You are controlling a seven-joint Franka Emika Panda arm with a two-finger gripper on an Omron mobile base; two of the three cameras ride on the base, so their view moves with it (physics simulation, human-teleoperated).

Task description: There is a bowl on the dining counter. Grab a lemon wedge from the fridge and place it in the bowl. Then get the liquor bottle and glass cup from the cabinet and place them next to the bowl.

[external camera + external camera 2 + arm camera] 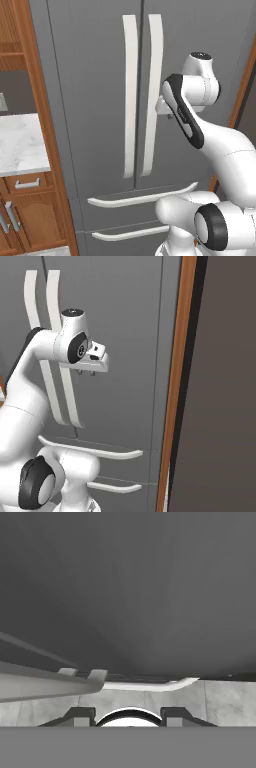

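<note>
The tall grey fridge (95,75) (125,331) stands shut, and its door surface (130,587) looms close in the hand view. My gripper (86,372) (128,714) hangs pointing down in front of the right door, just right of that door's long white handle (152,95) (62,391). My hand (162,106) is partly hidden behind my forearm. The fingertips (80,714) stand apart with nothing between them, so the gripper is open. The bowl, lemon wedge, liquor bottle and glass cup are out of view.
Two curved drawer handles (142,197) (90,448) cross the fridge's lower part. A marble counter (20,145) on wooden cabinets (25,215) sits to the left. Wooden trim (175,381) and a dark panel (225,381) bound the fridge on the right.
</note>
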